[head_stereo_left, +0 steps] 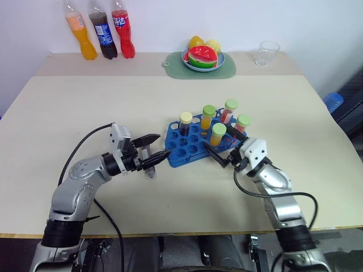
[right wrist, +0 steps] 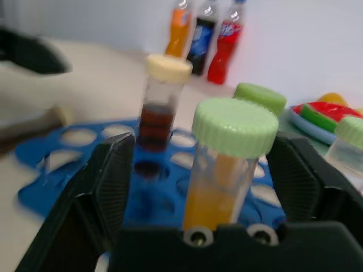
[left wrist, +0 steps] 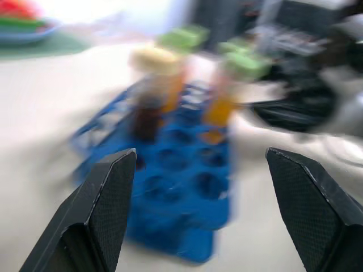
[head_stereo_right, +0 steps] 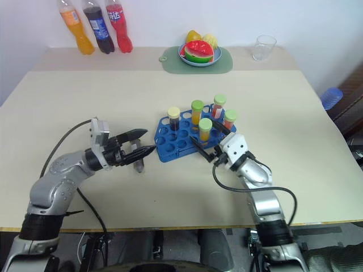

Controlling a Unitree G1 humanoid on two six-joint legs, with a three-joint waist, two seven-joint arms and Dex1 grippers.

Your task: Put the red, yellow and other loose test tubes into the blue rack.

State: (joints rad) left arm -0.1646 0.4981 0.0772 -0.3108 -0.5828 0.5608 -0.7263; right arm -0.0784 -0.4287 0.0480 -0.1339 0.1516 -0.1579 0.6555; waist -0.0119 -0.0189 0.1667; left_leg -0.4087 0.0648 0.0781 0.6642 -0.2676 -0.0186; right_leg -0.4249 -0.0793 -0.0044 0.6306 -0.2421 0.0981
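The blue rack (head_stereo_left: 190, 148) stands at the table's middle with several capped tubes upright in it. These are a dark one with a pale-yellow cap (head_stereo_left: 186, 121), a yellow one with a green cap (head_stereo_left: 209, 115), red ones at the back (head_stereo_left: 229, 109) and an orange one with a green cap (right wrist: 224, 170) at the near right. My right gripper (head_stereo_left: 220, 141) is open, its fingers on either side of that orange tube without touching it. To the left of the rack my left gripper (head_stereo_left: 153, 148) is open and points at the rack. A small greyish thing (head_stereo_left: 149, 168) lies on the table under it; what it is I cannot tell.
Three soda bottles (head_stereo_left: 103, 34) stand at the back left. A green mat (head_stereo_left: 227, 69) with a fruit plate (head_stereo_left: 203, 58) lies at the back middle, and a clear glass (head_stereo_left: 266, 53) at the back right. Bare tabletop (head_stereo_left: 74, 107) stretches left of the rack.
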